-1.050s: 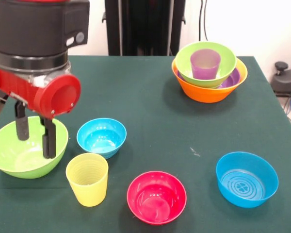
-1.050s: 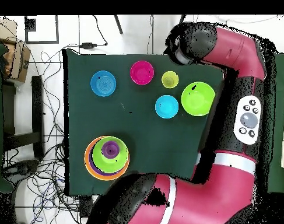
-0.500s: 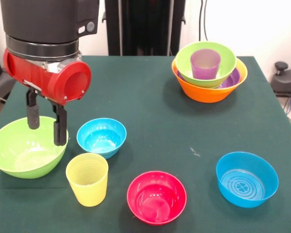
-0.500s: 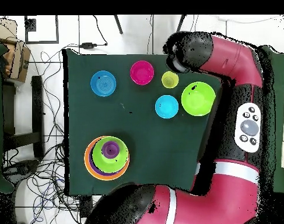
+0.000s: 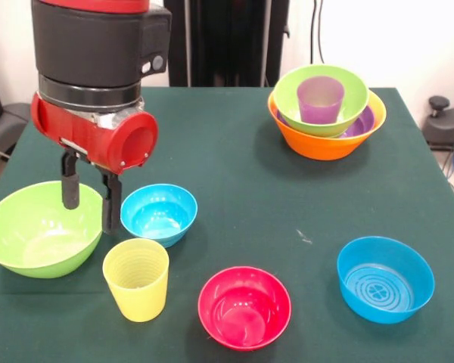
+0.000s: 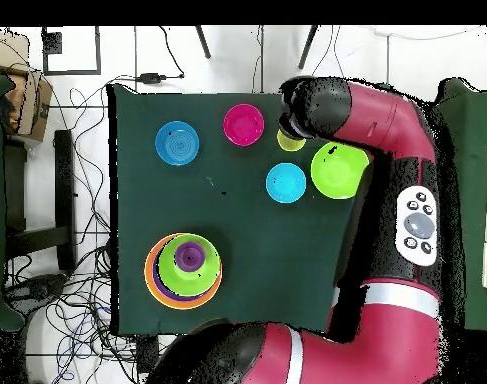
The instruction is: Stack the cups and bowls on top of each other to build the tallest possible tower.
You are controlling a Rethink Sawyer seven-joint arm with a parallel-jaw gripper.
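Observation:
The tower (image 5: 327, 113) (image 6: 183, 270) is an orange bowl holding a shallow purple bowl, a lime green bowl and the purple cup (image 5: 320, 98). Loose on the table are a large lime green bowl (image 5: 39, 234) (image 6: 339, 169), a small blue bowl (image 5: 159, 213) (image 6: 285, 183), the ribbed yellow cup (image 5: 136, 278) (image 6: 291, 142), a pink-red bowl (image 5: 244, 306) (image 6: 243, 124) and a larger blue bowl (image 5: 385, 278) (image 6: 177, 143). My gripper (image 5: 91, 212) hangs open and empty high above the table by the yellow cup, just left of the small blue bowl. In the overhead view the arm hides it.
The green table (image 5: 234, 174) ends at its right edge close to the larger blue bowl. Black stands rise behind the table's far side. Cables lie on the floor (image 6: 77, 290) beside the table in the overhead view.
The arm has moved to the right in the front view. The gripper stays open and empty.

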